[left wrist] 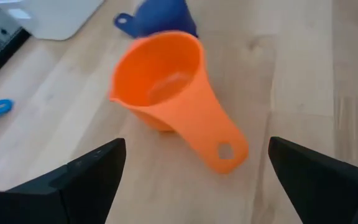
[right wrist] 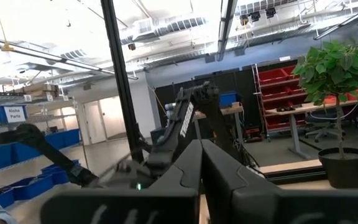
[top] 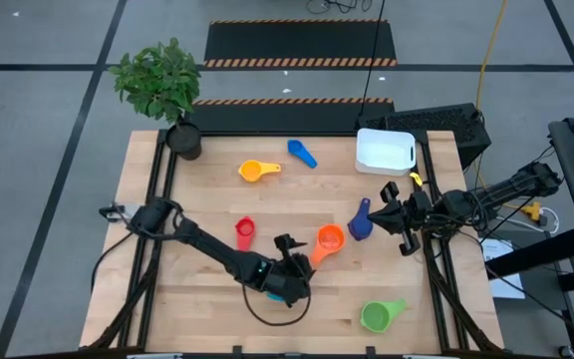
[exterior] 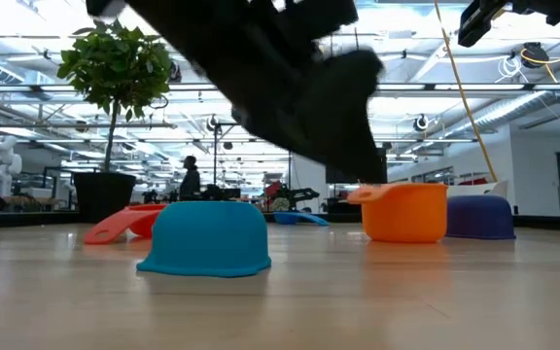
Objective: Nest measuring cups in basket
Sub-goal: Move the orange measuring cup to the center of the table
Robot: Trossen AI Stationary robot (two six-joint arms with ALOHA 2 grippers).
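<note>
My left gripper (top: 302,255) (left wrist: 196,146) is open near the table's middle. Its fingers stand on either side of the handle of the orange cup (left wrist: 166,87) (top: 328,239) without touching it. That cup stands upright on its base. The light blue cup (exterior: 207,240) (top: 272,290) lies mouth down under the left wrist. The navy cup (top: 360,221) sits beside the orange one. Red (top: 244,234), yellow (top: 256,171), mid blue (top: 302,153) and green (top: 381,315) cups lie scattered. The white basket (top: 385,150) stands at the far right. My right gripper (top: 385,211) (right wrist: 201,171) hovers shut above the table's right side.
A dark pot with a leafy plant (top: 181,138) stands at the far left corner. A black cable loop (top: 267,317) bows out from the left wrist above the table. Bare wood lies along the near left part of the table (top: 167,299).
</note>
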